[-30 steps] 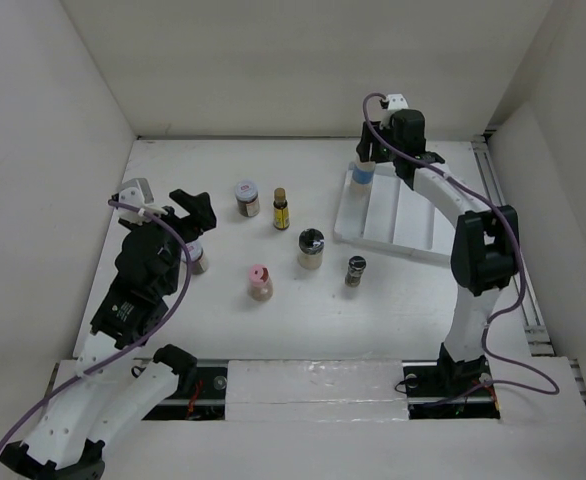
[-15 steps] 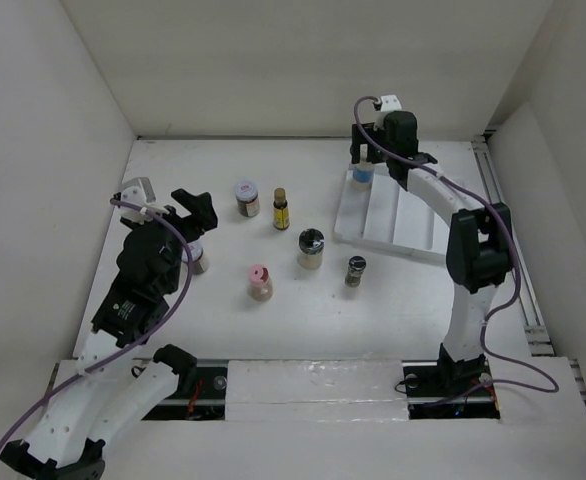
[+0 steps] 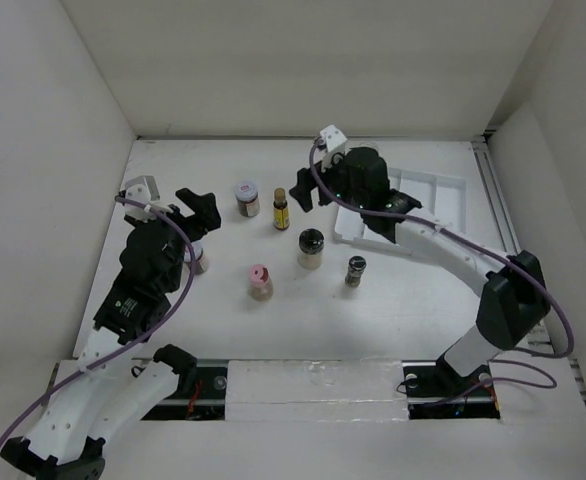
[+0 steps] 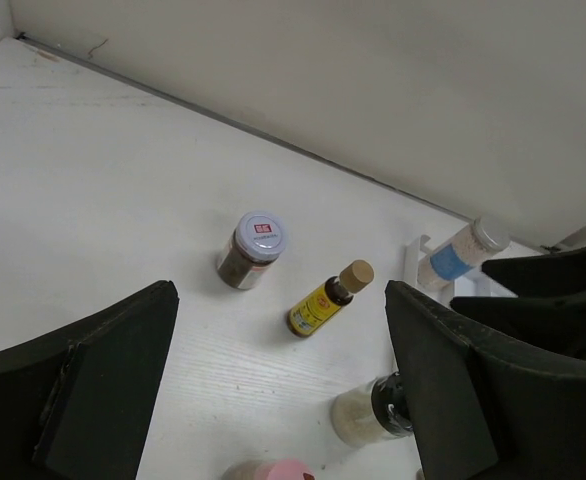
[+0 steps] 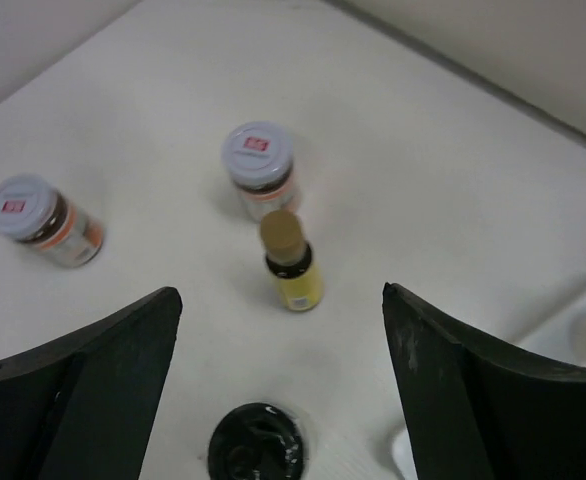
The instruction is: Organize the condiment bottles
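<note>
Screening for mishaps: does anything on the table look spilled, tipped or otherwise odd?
Nothing stands out. No spill shows, and the amber bottle, pink-capped jar and black-lidded jar stand upright. The blue-labelled bottle sits at a corner of the tray. The leftmost jar is partly hidden by the left gripper.

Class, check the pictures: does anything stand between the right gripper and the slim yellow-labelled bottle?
Nothing visible does. The yellow-labelled bottle stands straight ahead of the right gripper, centred between its open fingers. The black-lidded jar sits nearer, beneath the fingers, and might crowd a low approach.
</note>
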